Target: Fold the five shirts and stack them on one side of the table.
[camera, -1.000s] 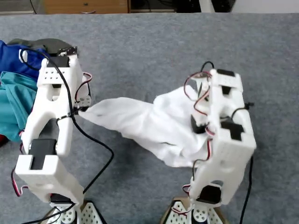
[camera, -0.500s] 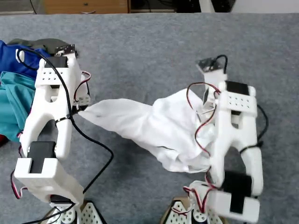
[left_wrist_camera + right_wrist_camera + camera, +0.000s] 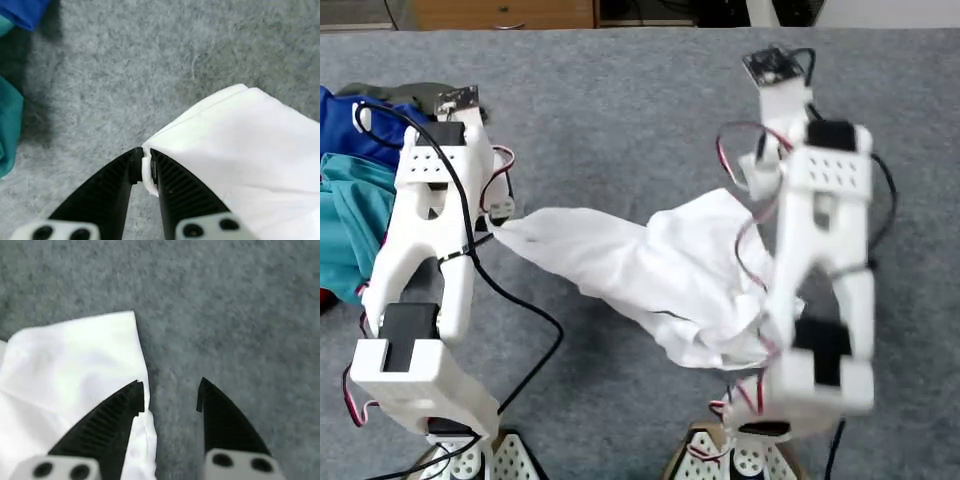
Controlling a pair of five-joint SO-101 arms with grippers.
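Observation:
A white shirt lies crumpled across the middle of the grey table. My left gripper is shut on the shirt's left corner, which shows in the high view beside the left arm. My right gripper stands open over the shirt's right edge, one finger above the cloth and the other above bare table. In the high view the right arm rises over the shirt's right side. A blue shirt and a teal shirt lie heaped at the table's left edge.
A dark garment peeks out behind the blue shirt at the far left. Black and red cables trail from the left arm across the table. Bare grey table stretches behind and right of the white shirt.
The right arm has let go of the white shirt's right side and swung up and away toward the far side. The left arm holds its corner and has barely shifted.

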